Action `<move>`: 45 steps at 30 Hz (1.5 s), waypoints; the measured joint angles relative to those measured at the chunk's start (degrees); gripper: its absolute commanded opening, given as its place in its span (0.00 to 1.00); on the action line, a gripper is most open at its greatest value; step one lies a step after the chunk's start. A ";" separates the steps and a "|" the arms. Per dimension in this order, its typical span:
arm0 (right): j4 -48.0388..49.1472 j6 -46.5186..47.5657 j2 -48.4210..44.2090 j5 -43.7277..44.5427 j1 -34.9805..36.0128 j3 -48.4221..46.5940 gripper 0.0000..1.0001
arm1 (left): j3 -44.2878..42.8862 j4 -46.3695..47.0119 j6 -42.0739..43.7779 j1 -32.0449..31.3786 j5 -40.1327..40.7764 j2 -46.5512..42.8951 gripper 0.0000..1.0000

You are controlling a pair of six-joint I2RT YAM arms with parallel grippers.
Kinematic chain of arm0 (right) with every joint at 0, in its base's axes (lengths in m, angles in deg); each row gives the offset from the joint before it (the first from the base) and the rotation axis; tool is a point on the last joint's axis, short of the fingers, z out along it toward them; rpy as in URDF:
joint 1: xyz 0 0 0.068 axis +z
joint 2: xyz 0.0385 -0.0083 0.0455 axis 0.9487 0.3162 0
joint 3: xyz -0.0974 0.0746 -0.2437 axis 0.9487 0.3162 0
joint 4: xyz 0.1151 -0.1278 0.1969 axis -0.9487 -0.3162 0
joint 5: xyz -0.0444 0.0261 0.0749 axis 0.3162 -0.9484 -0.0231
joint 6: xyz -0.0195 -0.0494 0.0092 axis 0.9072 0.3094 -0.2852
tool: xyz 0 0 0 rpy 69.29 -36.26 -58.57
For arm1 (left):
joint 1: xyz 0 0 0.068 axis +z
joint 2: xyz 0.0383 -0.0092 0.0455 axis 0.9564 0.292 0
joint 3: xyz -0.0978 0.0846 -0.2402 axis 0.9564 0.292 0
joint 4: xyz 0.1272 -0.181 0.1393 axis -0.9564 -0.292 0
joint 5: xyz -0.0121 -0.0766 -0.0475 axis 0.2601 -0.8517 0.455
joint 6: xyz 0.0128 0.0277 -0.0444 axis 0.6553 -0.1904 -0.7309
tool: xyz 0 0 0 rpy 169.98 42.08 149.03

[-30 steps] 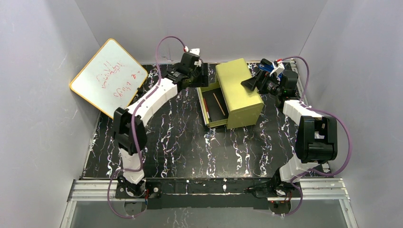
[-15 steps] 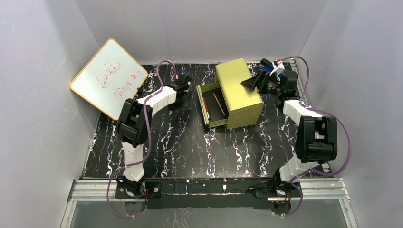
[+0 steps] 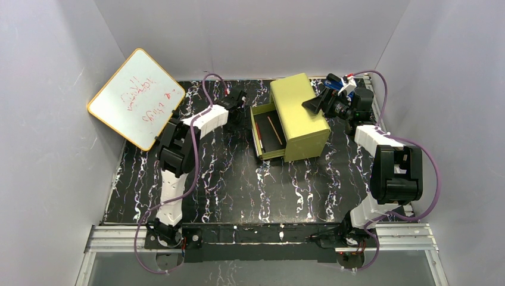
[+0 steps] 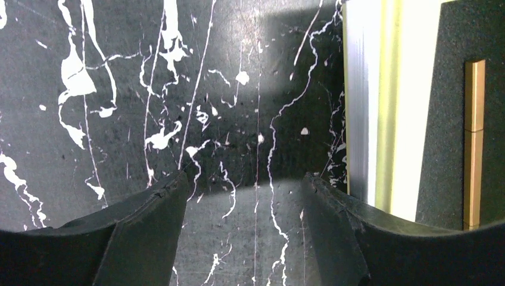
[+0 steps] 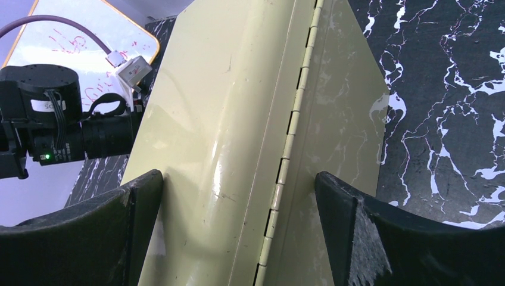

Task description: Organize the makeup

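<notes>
While the yellow-green metal drawer box (image 3: 301, 110) sits by the far edge of the black marbled worktop (image 3: 238, 179), the top view shows two thin brown pencil-like sticks (image 3: 274, 130) in its open drawer, the left gripper (image 3: 239, 113) just beside it. From the left wrist, the fingers (image 4: 143, 238) are spread and empty; swinging right could strike the drawer wall (image 4: 381, 107) and jolt the gold-brown stick (image 4: 474, 143). From the right wrist, the right gripper (image 5: 238, 185) stands spread about the box's hinged top; a shove could slide it.
</notes>
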 measured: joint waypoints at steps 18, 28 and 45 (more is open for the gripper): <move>0.02 0.11 0.48 -0.20 -0.52 -0.42 1.00 | -15.19 3.65 -8.61 -8.24 -4.79 10.38 0.68; -0.20 0.17 0.46 -0.20 -0.52 -0.48 1.00 | -10.51 3.34 -1.29 -8.35 0.00 6.47 0.81; -25.83 6.51 -7.63 23.52 1.51 -10.12 1.00 | 12.61 10.91 25.83 -1.01 11.74 -34.62 0.98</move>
